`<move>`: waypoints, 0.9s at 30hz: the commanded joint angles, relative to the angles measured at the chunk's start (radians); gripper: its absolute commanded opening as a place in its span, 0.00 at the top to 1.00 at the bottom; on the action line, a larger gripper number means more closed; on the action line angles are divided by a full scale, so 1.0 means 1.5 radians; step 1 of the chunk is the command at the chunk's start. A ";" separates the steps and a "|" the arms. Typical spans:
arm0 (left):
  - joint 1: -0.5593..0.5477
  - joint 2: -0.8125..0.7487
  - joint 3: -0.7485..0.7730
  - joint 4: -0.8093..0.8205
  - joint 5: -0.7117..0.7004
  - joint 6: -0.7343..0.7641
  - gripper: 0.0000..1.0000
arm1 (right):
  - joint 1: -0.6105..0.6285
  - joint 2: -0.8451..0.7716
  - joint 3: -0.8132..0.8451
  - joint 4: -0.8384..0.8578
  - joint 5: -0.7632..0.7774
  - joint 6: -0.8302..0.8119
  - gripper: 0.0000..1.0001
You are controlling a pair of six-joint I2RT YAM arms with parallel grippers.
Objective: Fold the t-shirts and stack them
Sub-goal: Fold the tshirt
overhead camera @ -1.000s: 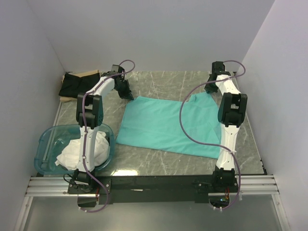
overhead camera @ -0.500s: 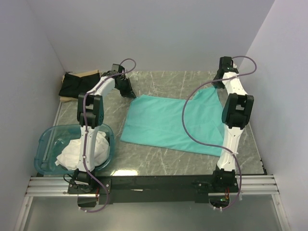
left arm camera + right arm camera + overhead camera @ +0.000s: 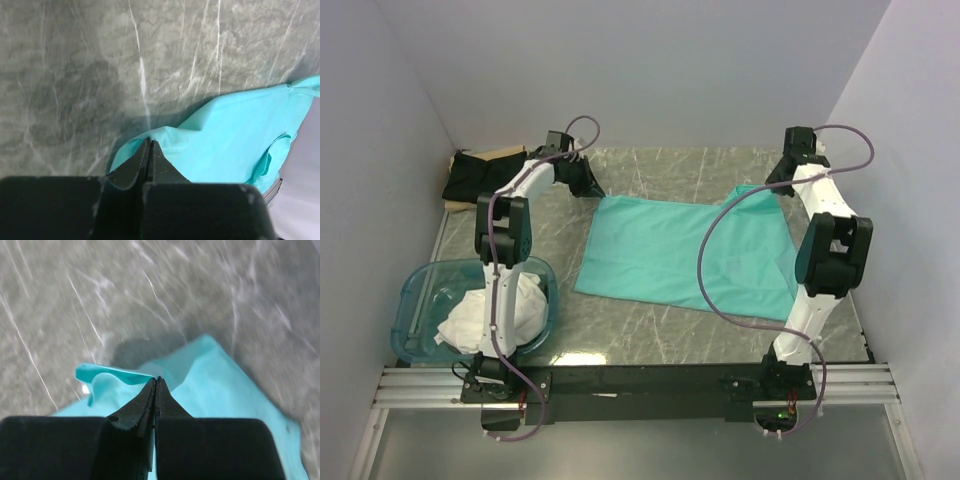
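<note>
The mint-teal t-shirt lies spread on the marble table, stretched between both grippers at its far edge. My left gripper is shut on the shirt's far left corner, and the left wrist view shows its tips pinching the teal cloth. My right gripper is shut on the far right corner, and the right wrist view shows its tips pinching a folded teal edge. A black t-shirt lies at the far left. White t-shirts are heaped in the tub.
The translucent blue plastic tub stands at the near left beside the left arm's base. A tan cardboard sheet lies under the black shirt in the far left corner. White walls close in the table on three sides.
My right gripper has moved right and up with its corner, drawing the teal shirt wider and to the right. My left gripper has stayed near the far left, still shut.
</note>
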 commanded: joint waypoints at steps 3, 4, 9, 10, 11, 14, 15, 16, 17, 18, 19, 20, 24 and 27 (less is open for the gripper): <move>0.001 -0.094 -0.064 0.047 0.010 0.014 1.00 | 0.007 -0.126 -0.136 0.058 0.007 0.032 1.00; 0.001 -0.106 -0.086 0.051 0.008 0.013 1.00 | 0.009 -0.142 -0.176 0.063 0.004 0.036 1.00; 0.001 -0.139 -0.133 0.048 -0.018 0.014 0.99 | 0.015 -0.225 -0.267 0.072 0.003 0.045 1.00; 0.001 -0.149 -0.143 0.043 -0.027 0.015 1.00 | 0.016 -0.237 -0.289 0.072 0.002 0.048 1.00; 0.001 -0.154 -0.149 0.032 -0.039 0.015 1.00 | 0.017 -0.258 -0.301 0.072 0.001 0.049 1.00; 0.001 -0.171 -0.165 0.014 -0.094 0.020 1.00 | 0.019 -0.303 -0.345 0.071 0.005 0.055 1.00; 0.001 -0.174 -0.168 0.001 -0.106 0.021 1.00 | 0.019 -0.312 -0.357 0.071 0.005 0.057 1.00; 0.001 -0.180 -0.173 -0.005 -0.127 0.023 1.00 | 0.019 -0.332 -0.376 0.069 0.007 0.057 1.00; 0.001 -0.184 -0.176 -0.007 -0.133 0.025 1.00 | 0.019 -0.342 -0.386 0.066 0.007 0.058 1.00; 0.001 -0.187 -0.178 -0.011 -0.139 0.029 1.00 | 0.020 -0.353 -0.397 0.065 0.007 0.059 1.00; 0.001 -0.194 -0.185 -0.012 -0.143 0.031 1.00 | 0.020 -0.376 -0.414 0.063 0.006 0.061 1.00; 0.001 -0.198 -0.188 -0.012 -0.144 0.032 1.00 | 0.020 -0.387 -0.423 0.060 0.005 0.063 1.00; 0.001 -0.216 -0.207 -0.014 -0.153 0.038 1.00 | 0.021 -0.442 -0.458 0.048 0.000 0.072 1.00; 0.001 -0.240 -0.228 -0.008 -0.154 0.038 1.00 | 0.021 -0.479 -0.482 0.034 -0.002 0.077 1.00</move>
